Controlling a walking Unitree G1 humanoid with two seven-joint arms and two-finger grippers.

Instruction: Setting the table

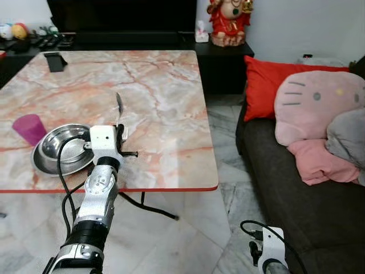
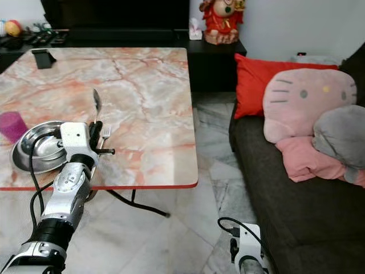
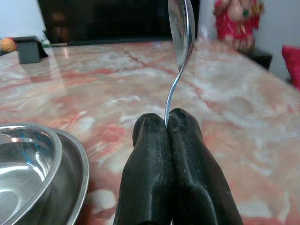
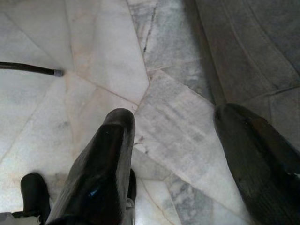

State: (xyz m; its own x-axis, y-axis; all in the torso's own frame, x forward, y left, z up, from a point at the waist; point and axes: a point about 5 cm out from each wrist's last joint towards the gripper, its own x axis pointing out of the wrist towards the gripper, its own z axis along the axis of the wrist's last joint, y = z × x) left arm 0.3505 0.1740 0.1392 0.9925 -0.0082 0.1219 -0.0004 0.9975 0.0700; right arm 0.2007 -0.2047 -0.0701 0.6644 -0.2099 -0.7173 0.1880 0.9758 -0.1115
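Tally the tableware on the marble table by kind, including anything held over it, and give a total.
Shiny steel spoon, held in the left tool: 1
Small steel fork lying on the table: 1
Purple plastic cup: 1
Round steel bowl: 1
Round steel plate under the bowl: 1
Total: 5

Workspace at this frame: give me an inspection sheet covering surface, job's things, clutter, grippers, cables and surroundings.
Surface: marble-patterned table with a red edge.
Job's things: spoon held upright; steel bowl nested in a steel plate; purple cup beside them; fork lying on the table by the gripper.
Clutter: black stand at the far corner.
Grippers: left gripper shut on the spoon handle, right of the plate; right gripper open, hanging idle over the floor.
Cables: black cable on the left arm.
Surroundings: dark sofa with cushions, red figurine, marble floor.
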